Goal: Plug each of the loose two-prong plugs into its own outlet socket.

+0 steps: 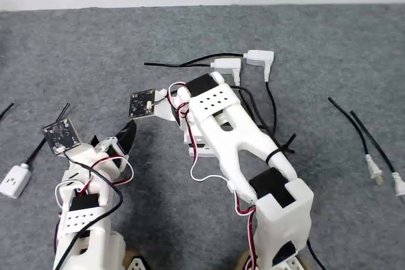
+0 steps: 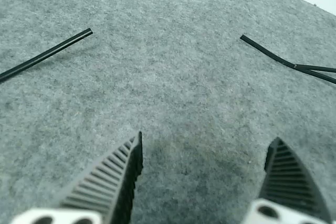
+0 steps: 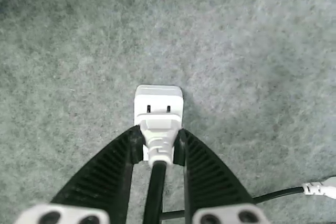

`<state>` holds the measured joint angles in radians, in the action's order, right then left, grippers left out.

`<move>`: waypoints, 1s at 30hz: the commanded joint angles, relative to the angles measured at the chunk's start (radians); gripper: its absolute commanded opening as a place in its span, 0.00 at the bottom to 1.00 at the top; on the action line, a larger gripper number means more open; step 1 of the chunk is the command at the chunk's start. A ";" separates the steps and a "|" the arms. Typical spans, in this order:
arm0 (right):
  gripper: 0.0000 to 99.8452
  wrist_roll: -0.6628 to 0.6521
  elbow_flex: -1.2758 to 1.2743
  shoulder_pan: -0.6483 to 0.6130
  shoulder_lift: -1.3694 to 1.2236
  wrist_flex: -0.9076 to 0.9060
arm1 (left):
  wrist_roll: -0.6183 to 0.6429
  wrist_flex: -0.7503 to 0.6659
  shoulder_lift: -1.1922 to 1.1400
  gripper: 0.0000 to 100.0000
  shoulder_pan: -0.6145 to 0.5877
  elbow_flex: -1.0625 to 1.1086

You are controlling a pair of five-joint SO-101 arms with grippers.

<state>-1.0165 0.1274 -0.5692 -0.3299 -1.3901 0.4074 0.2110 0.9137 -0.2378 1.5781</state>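
Right end effector (image 3: 157, 136) is clamped on the plug (image 3: 157, 128) body, with the socket (image 3: 158, 97) touching just ahead. The plug looks light, hard and slick, so I'd squeeze its flat sides, never the floppy cord (image 3: 155, 192). Left end effector (image 2: 207, 139) gapes open over the table (image 2: 173, 77).

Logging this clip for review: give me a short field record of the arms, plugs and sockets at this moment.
right gripper: shut on a white plug
plug position: against a white socket; whether it is seated cannot be told
left gripper: open, over bare grey mat
loose plugs: two, on the mat's right side, untouched
spare socket: far left, cable attached
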 commanded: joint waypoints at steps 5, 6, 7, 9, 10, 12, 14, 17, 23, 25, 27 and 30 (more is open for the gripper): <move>0.01 0.043 0.046 -0.030 0.002 0.050 | 0.002 -0.014 0.009 0.35 0.009 -0.008; 0.01 0.043 0.046 -0.031 -0.002 0.051 | 0.002 -0.014 0.009 0.35 0.009 -0.008; 0.01 0.040 0.044 -0.031 -0.004 0.053 | 0.002 -0.014 0.009 0.35 0.009 -0.008; 0.01 0.038 0.040 -0.031 -0.005 0.054 | 0.002 -0.014 0.009 0.35 0.009 -0.008; 0.01 0.038 0.040 -0.028 -0.005 0.051 | 0.002 -0.014 0.009 0.35 0.009 -0.008; 0.01 0.038 0.040 -0.025 -0.005 0.045 | 0.002 -0.014 0.009 0.35 0.009 -0.008; 0.01 0.038 0.026 -0.025 -0.007 0.045 | 0.002 -0.014 0.009 0.35 0.009 -0.008; 0.01 0.038 -0.032 -0.025 -0.007 0.076 | 0.002 -0.014 0.009 0.35 0.009 -0.008; 0.01 0.041 -0.170 -0.010 -0.007 0.170 | 0.002 -0.014 0.009 0.35 0.009 -0.008; 0.01 0.041 -0.203 -0.008 -0.007 0.186 | 0.002 -0.014 0.009 0.35 0.009 -0.008; 0.01 0.040 -0.230 -0.007 -0.007 0.200 | 0.002 -0.014 0.009 0.35 0.009 -0.008; 0.01 0.040 -0.261 -0.007 -0.007 0.226 | 0.002 -0.014 0.009 0.35 0.009 -0.008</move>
<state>-0.9843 -0.0829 -0.5815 -0.3130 -1.1830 0.4074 0.2110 0.9137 -0.2378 1.5781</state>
